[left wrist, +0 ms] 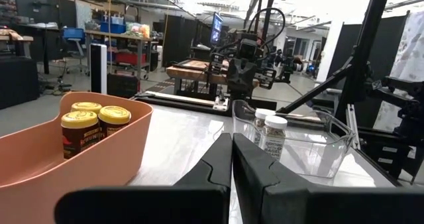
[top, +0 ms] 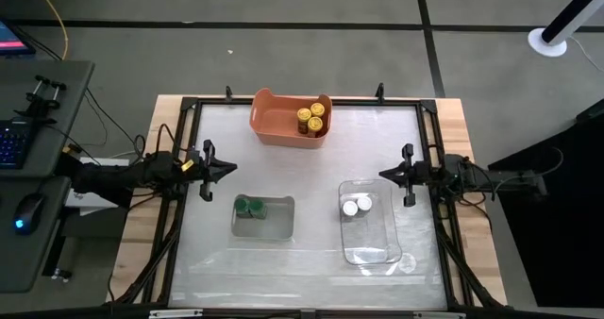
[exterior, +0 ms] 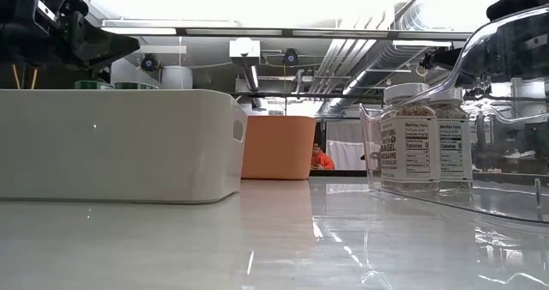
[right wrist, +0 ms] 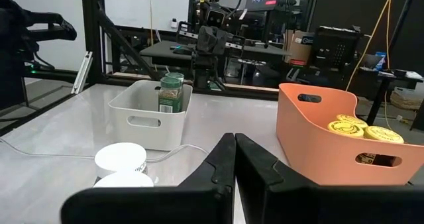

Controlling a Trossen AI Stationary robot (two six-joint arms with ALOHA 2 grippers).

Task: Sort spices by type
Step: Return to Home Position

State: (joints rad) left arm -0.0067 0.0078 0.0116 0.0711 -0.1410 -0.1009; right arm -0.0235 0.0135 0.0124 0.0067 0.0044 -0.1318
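Yellow-capped spice jars [top: 312, 118] stand in the orange bin [top: 281, 121] at the table's far side; they also show in the left wrist view [left wrist: 93, 126]. Two green-capped jars [top: 250, 206] stand in the grey tray [top: 274, 220]. Two white-capped jars [top: 357, 205] stand in the clear tray [top: 373, 234]. My left gripper [top: 225, 171] hovers shut near the table's left edge, clear of everything. My right gripper [top: 387, 175] hovers shut near the right edge, just beyond the clear tray's far end.
The grey tray [exterior: 120, 144], orange bin [exterior: 279, 147] and clear tray [exterior: 455, 153] stand apart on the glossy tabletop. A black frame [top: 189, 111] runs round the table. A desk with keyboard and mouse [top: 28, 206] stands left of the table. A person in orange [exterior: 322, 159] sits far behind.
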